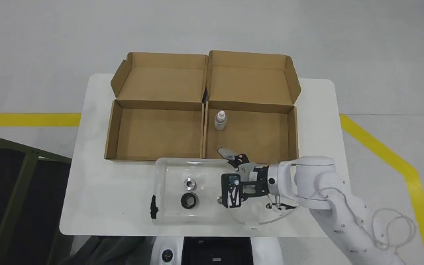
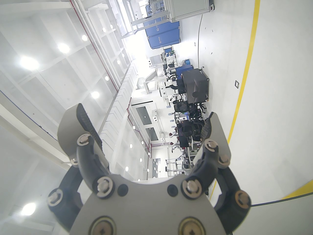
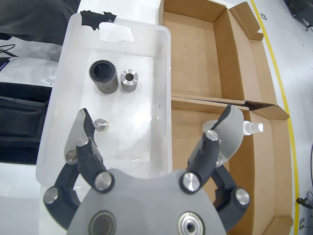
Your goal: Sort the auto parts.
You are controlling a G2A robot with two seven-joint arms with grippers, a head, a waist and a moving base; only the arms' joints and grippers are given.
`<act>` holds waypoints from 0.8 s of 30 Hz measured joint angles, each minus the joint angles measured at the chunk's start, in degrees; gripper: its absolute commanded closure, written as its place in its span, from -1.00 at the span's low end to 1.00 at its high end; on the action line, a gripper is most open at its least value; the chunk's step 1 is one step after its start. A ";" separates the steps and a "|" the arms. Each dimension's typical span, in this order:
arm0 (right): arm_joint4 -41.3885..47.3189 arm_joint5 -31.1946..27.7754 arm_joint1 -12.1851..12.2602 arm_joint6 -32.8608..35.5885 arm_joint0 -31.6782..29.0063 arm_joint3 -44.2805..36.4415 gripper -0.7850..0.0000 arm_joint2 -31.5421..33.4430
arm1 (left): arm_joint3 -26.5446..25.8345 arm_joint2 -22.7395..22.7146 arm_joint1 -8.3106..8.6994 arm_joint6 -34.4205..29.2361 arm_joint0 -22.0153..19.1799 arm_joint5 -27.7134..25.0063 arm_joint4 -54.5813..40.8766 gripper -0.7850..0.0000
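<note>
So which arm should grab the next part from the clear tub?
Right. The right gripper hangs open over the clear tub, beside the small silver part; the left gripper points off elsewhere.

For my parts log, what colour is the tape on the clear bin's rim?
Black; the tape shows best in the right wrist view.

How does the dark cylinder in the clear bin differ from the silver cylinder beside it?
The dark cylinder is wider and taller than the silver cylinder. The dark cylinder has a wide bore and a thin wall; the silver cylinder has a narrow hole and a thick wall. Both stand upright in the clear bin.
</note>
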 measured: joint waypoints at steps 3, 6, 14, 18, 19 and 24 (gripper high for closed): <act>-1.37 -0.70 0.10 0.17 -0.32 0.05 -1.00 -1.35 | 0.00 0.00 0.00 0.00 0.00 0.00 0.00 -1.00; -2.65 -1.12 0.10 0.47 -0.21 0.74 -1.00 -3.00 | 0.00 0.00 0.00 0.00 0.00 0.00 0.00 -1.00; -6.52 -1.46 0.05 1.45 1.03 2.54 -1.00 -6.20 | 0.00 0.00 0.00 0.00 0.00 0.00 0.00 -1.00; -7.38 -1.85 0.14 2.23 1.11 3.27 -1.00 -7.33 | 0.00 0.00 0.00 0.00 0.00 0.00 0.00 -1.00; -7.30 -1.85 0.16 2.30 1.10 3.52 -1.00 -7.53 | 0.00 0.00 0.00 0.00 0.00 0.00 0.00 -1.00; -7.18 -1.83 0.12 3.27 1.52 5.59 -1.00 -9.15 | 0.00 0.00 0.00 0.00 0.00 0.00 0.00 -1.00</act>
